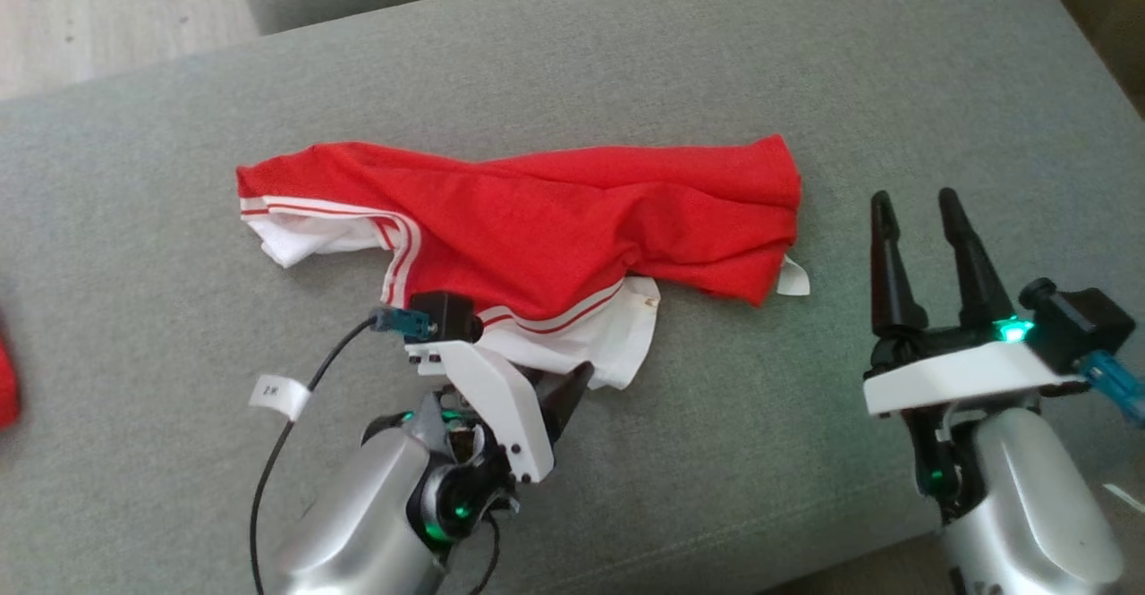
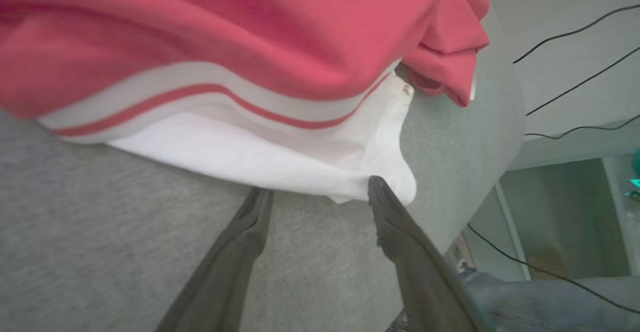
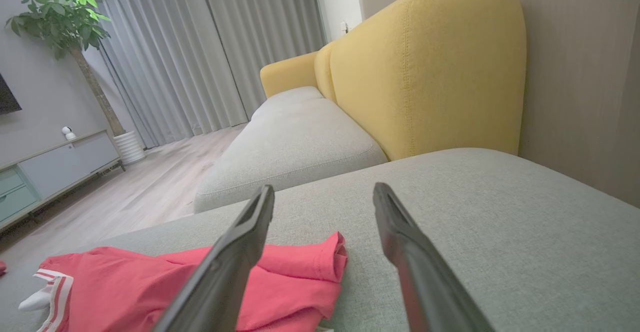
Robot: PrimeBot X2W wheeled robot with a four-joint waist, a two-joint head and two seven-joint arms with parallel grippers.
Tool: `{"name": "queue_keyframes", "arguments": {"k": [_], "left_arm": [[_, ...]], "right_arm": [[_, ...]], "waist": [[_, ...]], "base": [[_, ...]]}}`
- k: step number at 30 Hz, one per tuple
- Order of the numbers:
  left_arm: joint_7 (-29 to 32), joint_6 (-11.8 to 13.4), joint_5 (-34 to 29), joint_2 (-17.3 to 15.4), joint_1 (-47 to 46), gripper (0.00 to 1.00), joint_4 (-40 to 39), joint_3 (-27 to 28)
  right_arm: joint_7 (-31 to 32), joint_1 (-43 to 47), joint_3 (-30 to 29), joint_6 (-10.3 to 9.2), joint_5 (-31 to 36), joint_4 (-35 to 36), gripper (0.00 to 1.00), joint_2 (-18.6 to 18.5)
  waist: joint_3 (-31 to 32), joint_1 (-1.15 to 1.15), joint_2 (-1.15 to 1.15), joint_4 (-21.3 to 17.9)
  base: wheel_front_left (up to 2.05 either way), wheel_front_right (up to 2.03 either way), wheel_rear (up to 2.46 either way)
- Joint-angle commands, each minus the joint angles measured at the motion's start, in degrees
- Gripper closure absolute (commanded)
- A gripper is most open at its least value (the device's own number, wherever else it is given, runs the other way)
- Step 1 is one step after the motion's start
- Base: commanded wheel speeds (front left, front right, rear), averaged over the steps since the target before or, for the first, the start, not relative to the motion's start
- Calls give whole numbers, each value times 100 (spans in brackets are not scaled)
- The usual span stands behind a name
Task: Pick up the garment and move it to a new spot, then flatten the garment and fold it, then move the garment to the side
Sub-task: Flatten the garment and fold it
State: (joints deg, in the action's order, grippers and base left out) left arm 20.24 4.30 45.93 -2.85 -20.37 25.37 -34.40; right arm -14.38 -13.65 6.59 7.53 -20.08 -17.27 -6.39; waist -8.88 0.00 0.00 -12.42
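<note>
Red knit garment with white, red-striped hems [image 1: 555,219] lies crumpled in a long heap across the middle of a grey woven sofa seat [image 1: 805,67]. A small white label [image 1: 793,277] pokes out at its right end.

From the head view, the left gripper [image 1: 559,394] reaches in from below with its dark fingers aimed at the white hem nearest the robot. A black cable with a white tag [image 1: 277,395] loops beside that arm. The right gripper [image 1: 914,201] sits well to the right of the cloth with its two fingers spread and nothing between them.

The left wrist view adds what the head camera cannot resolve. The left gripper [image 2: 320,187] has its fingers spread wide, with both tips at the edge of the white hem and the right tip touching the hem's corner. Nothing is pinched. The garment [image 2: 225,22] rises above them in blurred red folds, and the seat fabric [image 2: 100,222] shows between the fingers.

The right wrist view looks along the seat [image 3: 500,222] instead. The right gripper [image 3: 324,188] is parted above the cushion, and the garment [image 3: 125,282] lies low on the left, partly behind one finger. This view also takes in the room: a yellow upholstered backrest [image 3: 425,62], grey pleated curtains [image 3: 200,47], a leafy potted tree [image 3: 55,17] and pale wood flooring [image 3: 150,172].
</note>
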Motion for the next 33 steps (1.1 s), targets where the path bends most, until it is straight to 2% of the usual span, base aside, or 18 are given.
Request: {"name": "queue_keyframes", "arguments": {"k": [1,6,7,8,9,14,18,25,33], "left_arm": [[11,38,145,-4,-276,0,-122,126],[-161,171,607,-4,-471,2,133,-44],[-264,195,623,-4,-522,46,195,-53],[-344,198,651,-3,-562,82,253,-69],[-383,179,684,-3,-585,100,298,-104],[-540,35,671,-15,-644,100,288,-242],[-583,97,587,-232,-543,100,-125,-234],[-77,489,540,-1203,-51,100,-1220,-96],[186,1007,742,-2142,894,100,-2099,341]], "right_arm": [[-62,-207,119,-4,0,158,0,18],[-62,-253,147,-4,-11,145,0,71],[-62,-257,139,-4,-12,144,0,76],[-62,-253,120,-4,-10,141,0,79],[-62,-239,92,-4,-6,139,0,78],[-62,-129,-46,-4,16,114,0,39],[-62,-46,-122,-4,24,107,0,-7],[-62,79,-264,-4,6,26,0,-84],[-62,109,-346,-4,-21,7,0,-144]], "waist": [[-24,0,0,-40],[-55,0,0,-114],[-56,0,0,-116],[-44,0,0,-101],[-27,0,0,-73],[162,0,0,202],[373,0,0,556],[618,0,0,1117],[598,0,0,1260]], "base": [[0,0,0],[0,0,0],[0,0,0],[0,0,0],[0,0,0],[0,0,0],[0,0,0],[0,0,0],[0,0,0]]}}
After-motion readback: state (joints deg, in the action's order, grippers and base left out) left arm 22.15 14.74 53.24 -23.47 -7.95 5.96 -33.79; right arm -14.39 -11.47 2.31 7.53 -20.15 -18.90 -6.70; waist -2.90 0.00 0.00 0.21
